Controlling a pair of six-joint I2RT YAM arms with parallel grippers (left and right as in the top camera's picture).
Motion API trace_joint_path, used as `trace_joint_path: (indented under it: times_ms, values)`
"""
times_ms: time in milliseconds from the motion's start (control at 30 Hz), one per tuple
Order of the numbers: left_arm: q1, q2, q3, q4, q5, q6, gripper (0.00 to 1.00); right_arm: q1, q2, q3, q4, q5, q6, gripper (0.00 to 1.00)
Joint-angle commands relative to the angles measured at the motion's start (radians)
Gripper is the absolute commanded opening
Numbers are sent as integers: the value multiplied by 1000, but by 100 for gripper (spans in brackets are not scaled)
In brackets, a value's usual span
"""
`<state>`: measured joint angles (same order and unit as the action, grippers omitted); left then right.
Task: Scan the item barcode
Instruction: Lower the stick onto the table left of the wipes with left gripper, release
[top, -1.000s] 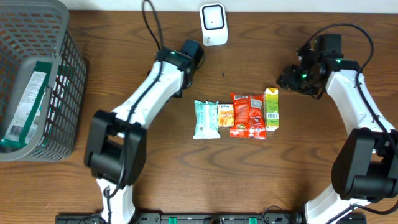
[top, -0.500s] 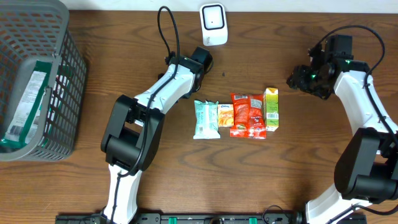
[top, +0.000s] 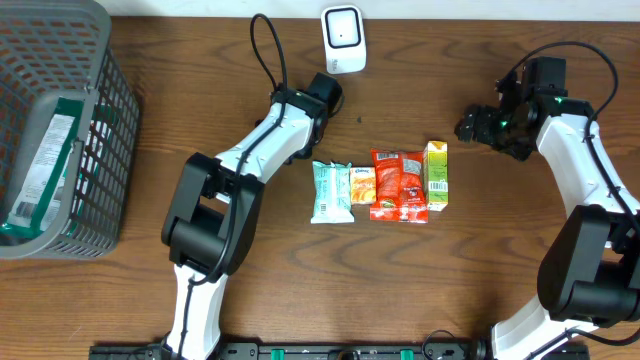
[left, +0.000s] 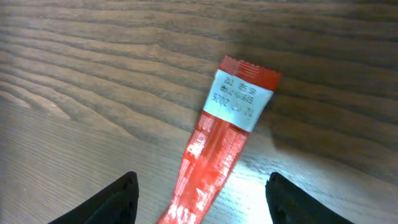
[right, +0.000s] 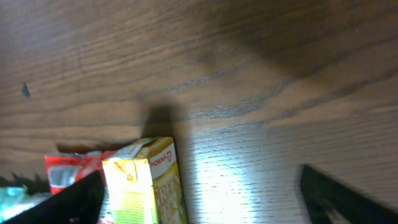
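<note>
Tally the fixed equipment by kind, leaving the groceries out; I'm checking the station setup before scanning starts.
Robot arms: 2
Wire basket: 1
White scanner: 1
Total: 4
</note>
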<state>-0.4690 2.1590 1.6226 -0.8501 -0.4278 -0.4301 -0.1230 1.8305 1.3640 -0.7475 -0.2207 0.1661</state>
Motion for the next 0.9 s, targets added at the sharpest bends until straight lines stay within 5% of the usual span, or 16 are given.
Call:
trace_joint_path:
  times_ms: [0, 267, 600, 867]
  values:
    - [32, -138, 26, -7, 89, -6, 67, -3, -28, -6, -2, 7, -7, 99]
    - [167, -403, 26, -64, 313, -5, 60, -3, -28, -6, -5, 6, -7, 99]
    - [472, -706, 72, -37, 196, 10, 61, -3, -28, -6, -5, 6, -6, 99]
    - [777, -711, 72, 15, 116, 134, 72, -3, -28, -6, -5, 6, -7, 99]
